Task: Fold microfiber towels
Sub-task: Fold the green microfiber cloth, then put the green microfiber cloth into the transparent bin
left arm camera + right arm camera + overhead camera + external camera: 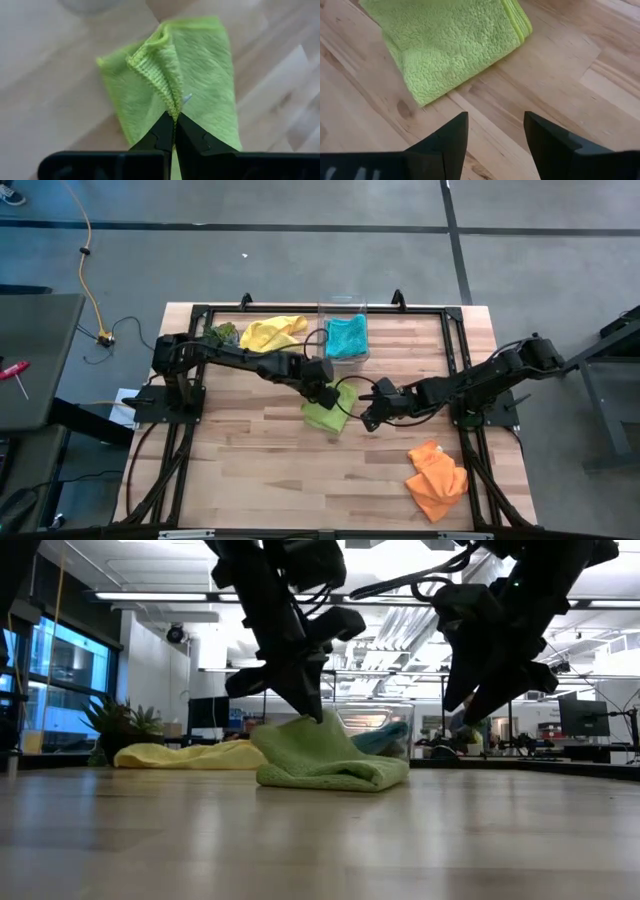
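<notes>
Grey concrete floor (300,260) around bench, dark seams crossing it. Yellow cable (92,280) trails over floor at left. Dark side table (35,360) at left edge, red-handled tool (14,372) lying on it. Low view: bright ceiling strip lights (160,597), exposed ducts overhead. Large windows (60,680) at left, daylight coming in. White wall (160,680) beside them. Potted plant (120,725) near window. Monitors (580,718) on desks far right.

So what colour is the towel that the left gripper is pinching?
Lime green. The towel, pinched by the left gripper, shows best in the left wrist view.
</notes>
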Tool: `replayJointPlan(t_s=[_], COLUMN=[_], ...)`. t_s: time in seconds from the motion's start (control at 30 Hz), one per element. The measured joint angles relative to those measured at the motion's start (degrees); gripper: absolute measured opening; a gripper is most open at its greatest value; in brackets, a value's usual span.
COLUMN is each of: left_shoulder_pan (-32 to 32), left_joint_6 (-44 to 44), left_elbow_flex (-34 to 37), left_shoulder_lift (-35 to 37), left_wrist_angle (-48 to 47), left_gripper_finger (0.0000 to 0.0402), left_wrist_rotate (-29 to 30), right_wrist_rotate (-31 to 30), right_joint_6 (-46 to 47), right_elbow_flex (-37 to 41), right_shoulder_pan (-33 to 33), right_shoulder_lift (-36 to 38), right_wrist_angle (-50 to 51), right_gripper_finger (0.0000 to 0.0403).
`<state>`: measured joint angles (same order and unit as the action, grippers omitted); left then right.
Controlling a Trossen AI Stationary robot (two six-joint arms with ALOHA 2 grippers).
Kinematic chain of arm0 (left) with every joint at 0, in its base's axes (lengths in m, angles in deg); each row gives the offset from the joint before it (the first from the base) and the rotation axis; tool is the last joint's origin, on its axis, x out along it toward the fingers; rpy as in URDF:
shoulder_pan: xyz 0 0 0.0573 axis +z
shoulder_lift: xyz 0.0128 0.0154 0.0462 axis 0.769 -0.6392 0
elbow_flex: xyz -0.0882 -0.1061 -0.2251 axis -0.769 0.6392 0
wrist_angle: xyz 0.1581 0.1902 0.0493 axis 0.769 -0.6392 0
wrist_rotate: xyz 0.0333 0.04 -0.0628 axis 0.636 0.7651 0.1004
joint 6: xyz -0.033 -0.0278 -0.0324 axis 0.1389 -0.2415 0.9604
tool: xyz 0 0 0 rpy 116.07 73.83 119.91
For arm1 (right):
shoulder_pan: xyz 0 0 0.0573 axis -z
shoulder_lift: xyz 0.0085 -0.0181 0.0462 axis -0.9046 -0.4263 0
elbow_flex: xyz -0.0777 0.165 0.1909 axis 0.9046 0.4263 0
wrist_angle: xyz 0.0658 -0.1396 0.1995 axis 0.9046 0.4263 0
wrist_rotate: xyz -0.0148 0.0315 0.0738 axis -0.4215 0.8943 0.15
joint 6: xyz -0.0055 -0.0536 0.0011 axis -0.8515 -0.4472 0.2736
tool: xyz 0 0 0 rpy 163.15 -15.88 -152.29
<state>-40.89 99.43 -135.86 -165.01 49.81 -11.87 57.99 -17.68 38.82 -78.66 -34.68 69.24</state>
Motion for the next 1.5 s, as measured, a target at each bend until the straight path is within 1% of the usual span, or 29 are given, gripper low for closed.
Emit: replayJointPlan(t_s=[0.1, 0.23, 0.43, 0.6, 0.7, 0.77, 0.83, 0.93, 1.0, 1.07, 1.13, 1.23, 1.33, 1.43, 1.5], left_shoulder_pan=[-0.84, -0.78, -0.78, -0.46, 0.32, 0.92, 1.88, 3.28, 4.22, 4.72, 4.95, 4.12, 2.06, -0.41, -2.33], left_joint_6=[0.67, 2.16, 0.95, -2.06, -4.98, -7.19, -9.67, -14.33, -16.74, -17.11, -17.57, -19.34, -19.95, -18.57, -17.35], left_elbow_flex=[0.00, 0.00, 0.00, 0.00, 0.00, -0.09, -0.39, -1.66, -1.46, -0.95, 1.39, 6.86, 14.57, 21.89, 25.67], left_shoulder_lift=[0.00, 0.00, 0.00, 0.00, 0.32, 0.61, 1.60, 3.39, 5.77, 8.58, 13.01, 20.52, 28.91, 36.84, 41.17], left_wrist_angle=[0.72, 0.49, 0.25, -0.35, -3.19, -5.04, -9.60, -14.02, -18.14, -18.22, -17.82, -10.53, -1.13, 7.07, 11.59], left_gripper_finger=[0.0000, 0.0003, 0.0026, 0.0068, 0.0101, 0.0124, 0.0146, 0.0176, 0.0192, 0.0205, 0.0212, 0.0215, 0.0212, 0.0209, 0.0208], left_wrist_rotate=[0.41, 2.71, 2.29, 2.32, 2.54, 3.61, 4.99, 8.37, 9.97, 11.75, 12.52, 12.05, 7.73, 4.29, 4.25], right_wrist_rotate=[0.00, 0.00, 0.02, 0.02, 0.04, 0.03, 0.04, 0.07, 0.06, 0.08, 0.25, 2.75, 3.97, 4.18, 4.12], right_joint_6=[-0.02, -0.49, -0.68, -0.68, -0.68, -0.74, -1.07, -0.63, 0.31, 2.56, 4.77, 6.27, 7.87, 11.80, 16.28], right_elbow_flex=[0.00, 0.00, 0.00, 0.00, 0.00, 0.00, 0.00, 0.00, -0.04, -0.04, -0.04, -0.04, -0.04, -0.04, -0.04], right_shoulder_pan=[0.00, 0.00, 0.00, -0.02, -0.02, -0.02, -0.02, -0.02, 0.12, 0.39, 0.78, 1.60, 2.05, 2.71, 3.18], right_shoulder_lift=[0.00, 0.02, 0.04, 0.04, 0.06, 0.07, 0.07, 0.23, 0.52, 0.93, 0.94, 0.19, -1.48, -3.04, -4.16], right_wrist_angle=[-0.36, -0.53, -0.56, -0.69, -0.71, -0.87, -1.12, -1.37, -1.62, -1.44, -2.19, -3.52, -5.90, -8.86, -11.27], right_gripper_finger=[0.0184, 0.0184, 0.0184, 0.0184, 0.0184, 0.0184, 0.0184, 0.0184, 0.0184, 0.0184, 0.0186, 0.0203, 0.0229, 0.0255, 0.0269])
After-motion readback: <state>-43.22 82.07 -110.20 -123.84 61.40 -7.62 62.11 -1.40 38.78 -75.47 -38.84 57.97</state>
